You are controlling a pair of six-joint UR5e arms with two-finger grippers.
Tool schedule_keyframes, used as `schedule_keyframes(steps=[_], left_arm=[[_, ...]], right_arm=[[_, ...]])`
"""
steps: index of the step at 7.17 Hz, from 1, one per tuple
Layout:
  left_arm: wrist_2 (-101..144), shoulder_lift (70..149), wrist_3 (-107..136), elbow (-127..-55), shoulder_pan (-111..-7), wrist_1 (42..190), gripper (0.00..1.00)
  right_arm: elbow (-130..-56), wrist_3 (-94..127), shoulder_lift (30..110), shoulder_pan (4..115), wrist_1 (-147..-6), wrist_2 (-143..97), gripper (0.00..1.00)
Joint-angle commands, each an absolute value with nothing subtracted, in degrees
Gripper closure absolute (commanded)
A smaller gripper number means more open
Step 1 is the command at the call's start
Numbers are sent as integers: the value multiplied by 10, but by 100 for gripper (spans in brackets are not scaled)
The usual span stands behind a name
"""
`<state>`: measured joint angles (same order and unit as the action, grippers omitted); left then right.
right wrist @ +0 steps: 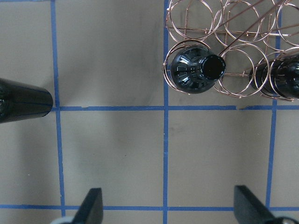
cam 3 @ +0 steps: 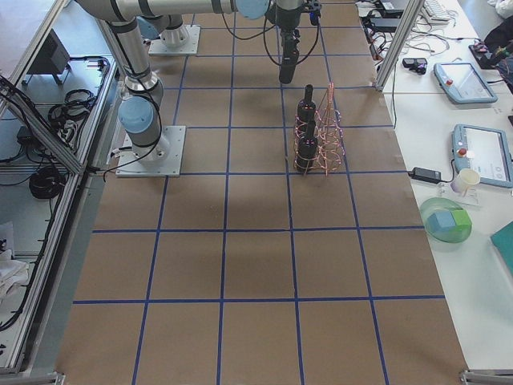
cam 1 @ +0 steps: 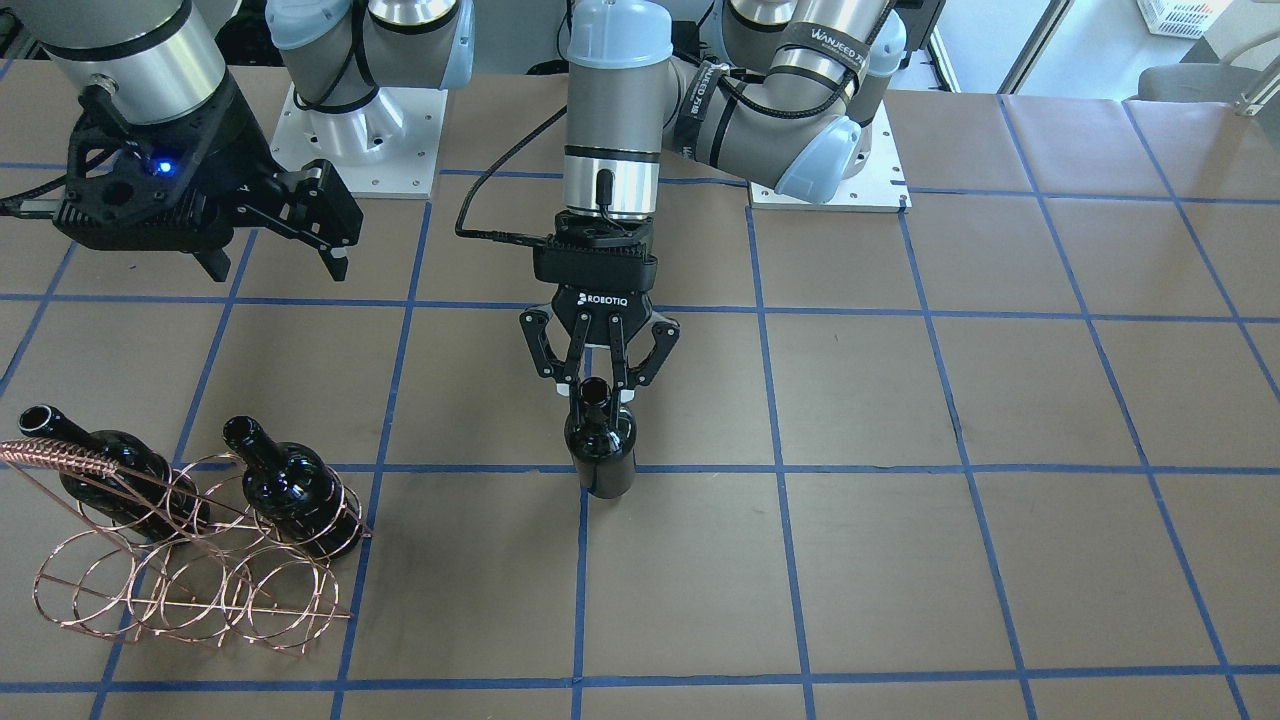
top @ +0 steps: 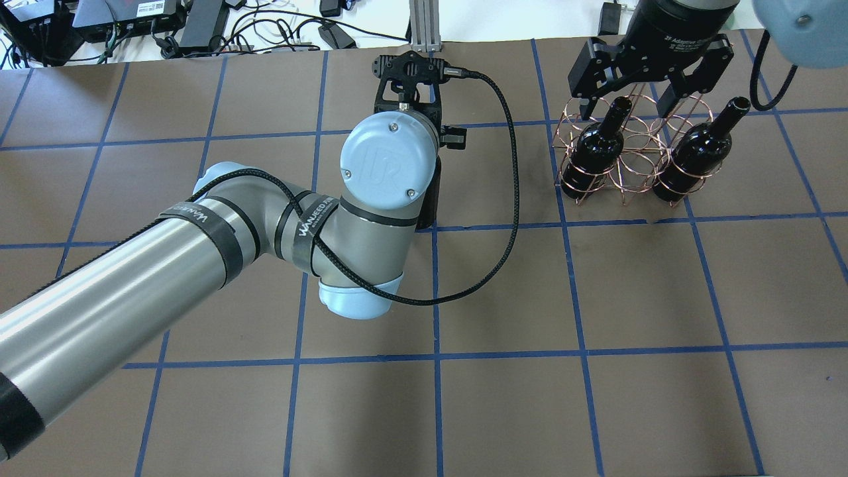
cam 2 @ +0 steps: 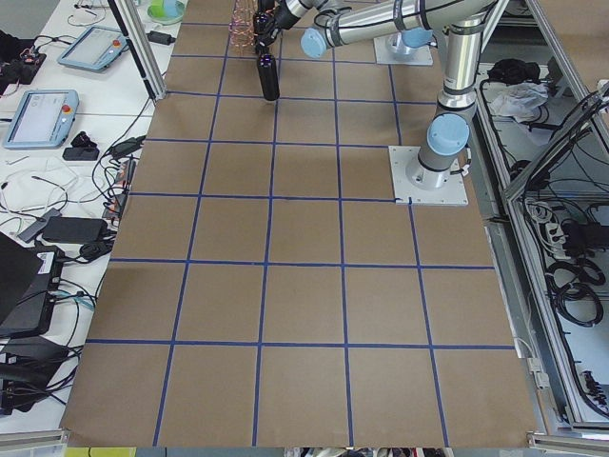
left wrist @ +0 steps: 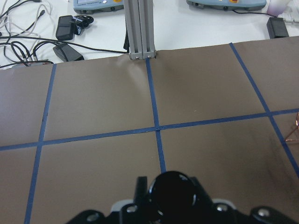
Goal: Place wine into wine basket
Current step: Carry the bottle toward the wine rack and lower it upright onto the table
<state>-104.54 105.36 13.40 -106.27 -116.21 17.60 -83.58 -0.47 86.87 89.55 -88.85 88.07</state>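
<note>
Three glossy black-green glass bottles on brown paper-covered table (cam 1: 1000, 560) gridded with blue tape. Nearest, copper thin-wire basket (cam 1: 190, 600) of round rings with coiled handle bar, holding first leaning bottle (cam 1: 295, 490) and second leaning bottle (cam 1: 110, 465), one ring between them. Farther back and well apart from basket, unlabelled wine bottle (cam 1: 600, 450) upright on table beside a tape crossing, neck pinched by black left gripper (cam 1: 598, 392) pointing down at a slant; farthest, black right gripper (cam 1: 275, 250) raised in the air over the basket's side of the table, fingers spread wide, holding nothing.
</note>
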Motion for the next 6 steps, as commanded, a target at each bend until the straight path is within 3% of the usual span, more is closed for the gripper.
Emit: schedule_keyframes(steps=[1, 6], left_arm=[[-1047, 1046, 134, -1087, -1165, 173, 100], [-1044, 1046, 142, -1090, -1170, 175, 100]], right_arm=[[-836, -5, 868, 896, -889, 882, 0], [-836, -6, 868, 896, -887, 882, 0]])
